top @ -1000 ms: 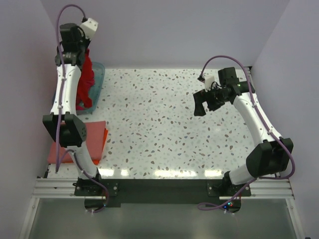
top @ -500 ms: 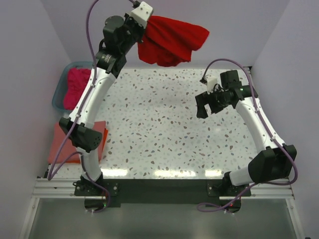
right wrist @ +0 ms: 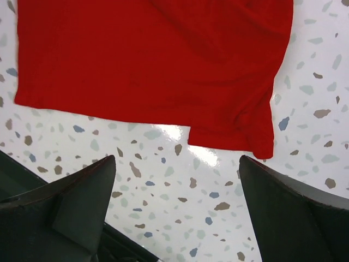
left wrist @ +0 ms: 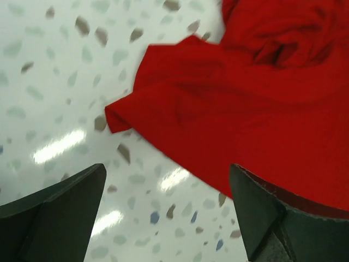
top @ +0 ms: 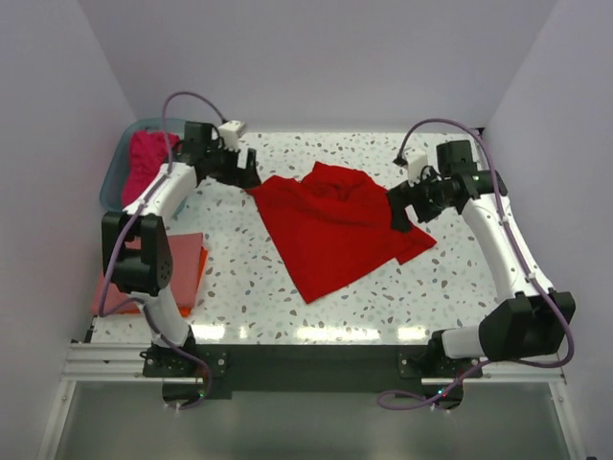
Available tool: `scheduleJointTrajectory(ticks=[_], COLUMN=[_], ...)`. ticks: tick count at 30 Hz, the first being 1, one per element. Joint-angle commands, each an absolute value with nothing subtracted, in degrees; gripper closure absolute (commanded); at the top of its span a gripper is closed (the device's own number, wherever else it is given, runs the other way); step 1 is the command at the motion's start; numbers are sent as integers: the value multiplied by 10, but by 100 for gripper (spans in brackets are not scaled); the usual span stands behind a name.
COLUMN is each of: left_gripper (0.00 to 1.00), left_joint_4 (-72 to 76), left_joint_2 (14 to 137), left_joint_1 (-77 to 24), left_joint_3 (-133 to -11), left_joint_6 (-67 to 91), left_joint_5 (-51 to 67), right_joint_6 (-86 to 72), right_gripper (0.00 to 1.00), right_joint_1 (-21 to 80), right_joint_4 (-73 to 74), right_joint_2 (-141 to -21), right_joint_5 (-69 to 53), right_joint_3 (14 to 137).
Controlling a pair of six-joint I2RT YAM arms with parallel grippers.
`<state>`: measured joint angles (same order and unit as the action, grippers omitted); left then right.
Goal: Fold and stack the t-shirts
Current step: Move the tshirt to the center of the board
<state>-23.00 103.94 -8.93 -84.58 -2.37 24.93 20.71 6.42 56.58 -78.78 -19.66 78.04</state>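
A bright red t-shirt [top: 330,230] lies loosely spread and rumpled in the middle of the table. My left gripper [top: 249,178] stands open at its far left corner, and in the left wrist view the shirt [left wrist: 245,93] lies just ahead of the empty gripper [left wrist: 166,174]. My right gripper [top: 398,213] hovers open over the shirt's right edge. The right wrist view shows the hem [right wrist: 152,60] beyond that empty gripper [right wrist: 177,161]. A magenta-pink t-shirt [top: 147,159] sits bunched in the tub. Folded salmon [top: 182,251] and orange [top: 200,272] t-shirts lie stacked at the left edge, partly hidden by the left arm.
A translucent teal tub [top: 117,174] stands at the far left corner against the wall. White walls close in the speckled table [top: 287,307] on three sides. The arm bases sit on a black rail [top: 306,364] along the near edge.
The left arm lifted the red t-shirt out of the tub, swung it over the table, laid it down and let go. The right gripper barely moved and is now over the shirt's right edge.
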Motion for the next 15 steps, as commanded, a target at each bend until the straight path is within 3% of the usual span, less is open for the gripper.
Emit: scheduleJointTrajectory(ticks=[1, 8, 15], left_gripper=[0, 10, 24], left_joint_4=[-260, -399, -415], left_joint_2=[992, 966, 918], left_joint_1=[-48, -100, -268], left_joint_3=[-825, -780, -666], left_joint_6=[-57, -215, -314], left_joint_5=[375, 370, 330], right_joint_6=[270, 316, 301], right_gripper=[1, 2, 5], right_joint_1=[66, 64, 11], right_joint_4=[585, 547, 542], right_joint_2=[-802, -849, -934], right_joint_5=[-156, -74, -36], right_joint_3=[747, 717, 736])
